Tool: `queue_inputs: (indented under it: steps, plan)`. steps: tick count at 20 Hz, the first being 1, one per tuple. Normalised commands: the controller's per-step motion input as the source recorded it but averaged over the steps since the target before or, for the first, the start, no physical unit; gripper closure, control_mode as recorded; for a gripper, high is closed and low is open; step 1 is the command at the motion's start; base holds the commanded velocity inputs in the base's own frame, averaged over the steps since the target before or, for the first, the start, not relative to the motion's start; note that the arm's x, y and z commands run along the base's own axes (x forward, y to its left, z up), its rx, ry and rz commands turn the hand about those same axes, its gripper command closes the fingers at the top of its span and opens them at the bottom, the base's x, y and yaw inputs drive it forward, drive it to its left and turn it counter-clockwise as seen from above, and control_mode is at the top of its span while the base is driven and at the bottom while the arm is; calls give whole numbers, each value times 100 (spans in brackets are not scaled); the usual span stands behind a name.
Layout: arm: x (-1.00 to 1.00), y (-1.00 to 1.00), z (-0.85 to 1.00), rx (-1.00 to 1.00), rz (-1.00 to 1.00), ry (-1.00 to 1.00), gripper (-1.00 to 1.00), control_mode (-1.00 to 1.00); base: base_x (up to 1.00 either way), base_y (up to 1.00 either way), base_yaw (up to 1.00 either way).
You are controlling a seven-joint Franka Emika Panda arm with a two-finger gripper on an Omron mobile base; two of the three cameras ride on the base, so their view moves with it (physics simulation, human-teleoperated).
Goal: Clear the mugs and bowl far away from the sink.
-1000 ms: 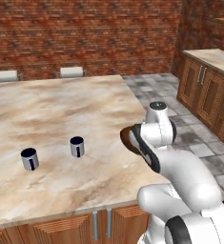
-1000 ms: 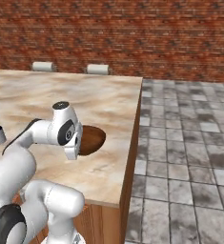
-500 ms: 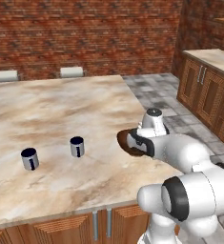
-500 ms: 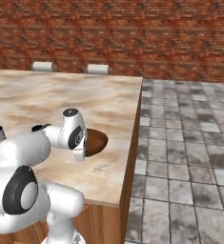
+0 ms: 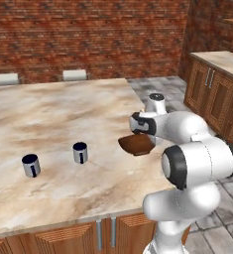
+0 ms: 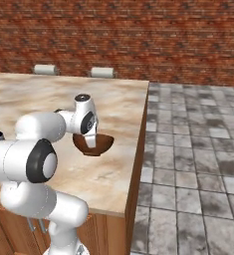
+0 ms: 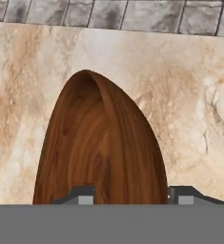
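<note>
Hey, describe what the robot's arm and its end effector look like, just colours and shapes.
The arm is made of glossy white rounded segments with dark grey to black rings and caps at the joints, one round dark cap on the wrist top. The end effector ends in two small dark grey fingertips with lighter grey square pads. No cables are visible.

wide dark brown wooden bowl (image 5: 136, 144): right part hidden behind arm; gripper (image 7: 130, 196) fingertips barely visible, grip can't tell.
</note>
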Motion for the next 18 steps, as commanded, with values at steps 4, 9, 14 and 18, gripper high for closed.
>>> queue_inputs:
  steps: [4, 9, 14, 18]
  plan:
    - [9, 4, -35, 0, 3, -3, -100, -100, 0, 0, 0]
    - [-18, 0, -22, 0, 0, -4, -100, -100, 0, 0, 0]
    - [-79, 1, -45, 0, 0, -1, -100, -100, 0, 0, 0]
    - [-95, 7, -97, 0, 0, 12, -100, -100, 0, 0, 0]
